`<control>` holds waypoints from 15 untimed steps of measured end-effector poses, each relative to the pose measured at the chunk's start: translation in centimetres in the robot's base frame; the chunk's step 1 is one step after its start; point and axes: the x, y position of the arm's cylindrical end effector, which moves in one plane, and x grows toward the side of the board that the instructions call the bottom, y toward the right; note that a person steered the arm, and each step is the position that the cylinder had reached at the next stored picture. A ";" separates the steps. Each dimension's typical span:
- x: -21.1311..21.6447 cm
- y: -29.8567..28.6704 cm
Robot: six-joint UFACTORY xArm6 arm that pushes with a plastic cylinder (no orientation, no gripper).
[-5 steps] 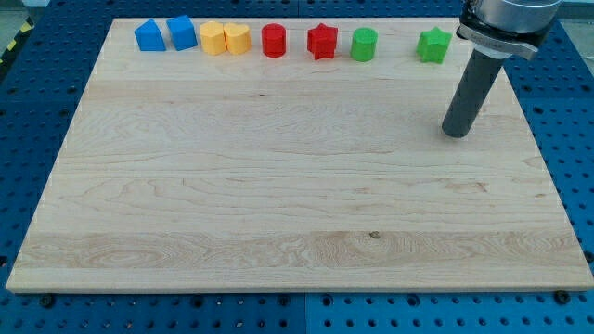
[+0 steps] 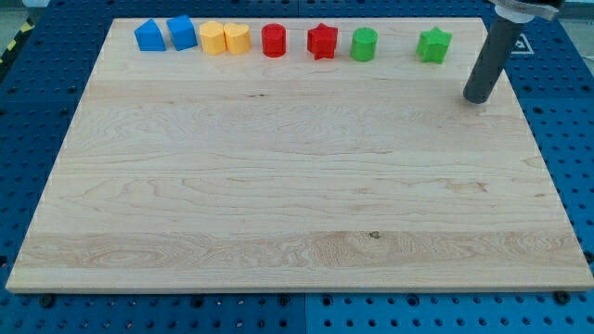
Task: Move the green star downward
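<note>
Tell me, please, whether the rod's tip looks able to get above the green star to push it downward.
Probably yes: my tip sits right of and below the green star, nothing between them, though little board remains above the star.

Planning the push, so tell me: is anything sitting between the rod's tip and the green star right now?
Nothing. In the camera view only bare board separates my tip from the green star, which sits toward the view's upper left of it.

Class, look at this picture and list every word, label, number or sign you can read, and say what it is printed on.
None can be read: no block, neither the green star nor the others in the row along the view's top, carries lettering.
The wooden board shows only grain.
My tip sits to the lower right of the star, apart from it; the rod is plain dark.
A white patch behind the rod is too hidden to read.
</note>
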 end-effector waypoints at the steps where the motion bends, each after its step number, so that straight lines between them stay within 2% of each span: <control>1: -2.0 3.6; 2: -7.3 7.5; 3: -12.1 6.8; 4: -15.4 2.6; 7: -13.4 -4.4; 9: -8.9 -4.7; 11: -1.6 -3.8; 12: -2.4 -2.3; 13: -7.9 -1.5; 15: -16.2 -8.2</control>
